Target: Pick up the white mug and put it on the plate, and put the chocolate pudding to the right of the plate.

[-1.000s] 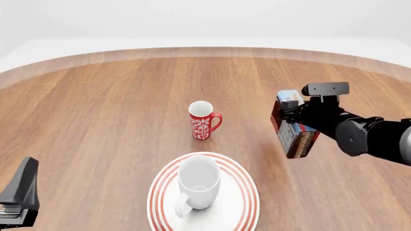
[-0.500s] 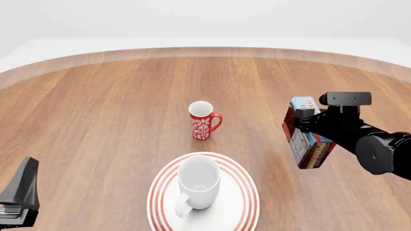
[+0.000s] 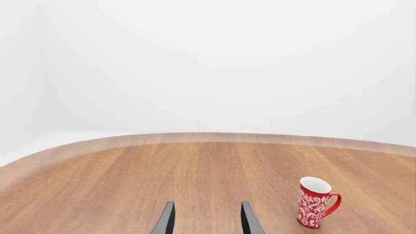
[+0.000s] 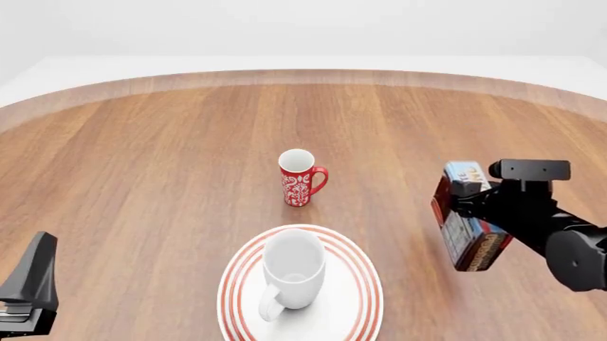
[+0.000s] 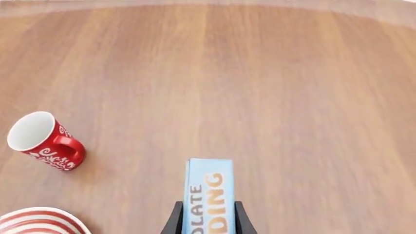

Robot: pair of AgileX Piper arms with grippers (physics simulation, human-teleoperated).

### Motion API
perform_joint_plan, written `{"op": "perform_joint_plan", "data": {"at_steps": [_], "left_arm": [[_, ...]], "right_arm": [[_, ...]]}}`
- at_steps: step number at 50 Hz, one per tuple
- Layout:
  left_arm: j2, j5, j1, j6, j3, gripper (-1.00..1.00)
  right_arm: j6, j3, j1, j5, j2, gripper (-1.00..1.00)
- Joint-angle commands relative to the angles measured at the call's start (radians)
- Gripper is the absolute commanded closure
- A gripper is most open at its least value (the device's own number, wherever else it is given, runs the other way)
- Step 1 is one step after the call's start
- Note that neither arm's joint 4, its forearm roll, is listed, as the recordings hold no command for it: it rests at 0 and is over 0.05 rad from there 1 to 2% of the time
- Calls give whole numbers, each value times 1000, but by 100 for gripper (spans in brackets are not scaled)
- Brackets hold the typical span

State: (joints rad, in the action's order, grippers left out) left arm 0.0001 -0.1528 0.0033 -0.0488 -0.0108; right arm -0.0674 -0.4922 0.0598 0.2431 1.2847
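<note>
The white mug (image 4: pixel 292 271) stands upright on the red-ringed plate (image 4: pixel 360 298) at the front centre. My right gripper (image 4: pixel 465 213) is shut on the chocolate pudding carton (image 4: pixel 467 222) and holds it above the table, to the right of the plate. In the right wrist view the carton's light blue face (image 5: pixel 209 195) sits between the fingers (image 5: pixel 239 219), and the plate's rim (image 5: pixel 39 222) shows at a corner. My left gripper (image 4: pixel 28 288) rests low at the front left; its fingers (image 3: pixel 167 220) stand apart with nothing between them.
A red mug with white floral pattern (image 4: pixel 301 178) stands behind the plate near the table's middle; it also shows in the left wrist view (image 3: pixel 315 202) and the right wrist view (image 5: pixel 44 141). The table's curved far edge (image 4: pixel 303 74) runs across the back.
My right gripper has carried the pudding carton nearer and to the right, lower toward the table beside the plate. The left arm, both mugs and the plate have not moved.
</note>
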Motion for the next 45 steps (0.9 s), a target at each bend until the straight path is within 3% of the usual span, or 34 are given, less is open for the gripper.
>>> {"op": "perform_joint_plan", "data": {"at_steps": [1,22,45], "left_arm": [[0,0,-1,1,0,-100],[0,-1,-7,5,-1,-100],[0,-3,-12,8,0,-100]], "right_arm": [[-14,53,-20,6,-41,100],[-9,148,-29,-3,-119,100],[-27,178,24,-210,-373,100]]}}
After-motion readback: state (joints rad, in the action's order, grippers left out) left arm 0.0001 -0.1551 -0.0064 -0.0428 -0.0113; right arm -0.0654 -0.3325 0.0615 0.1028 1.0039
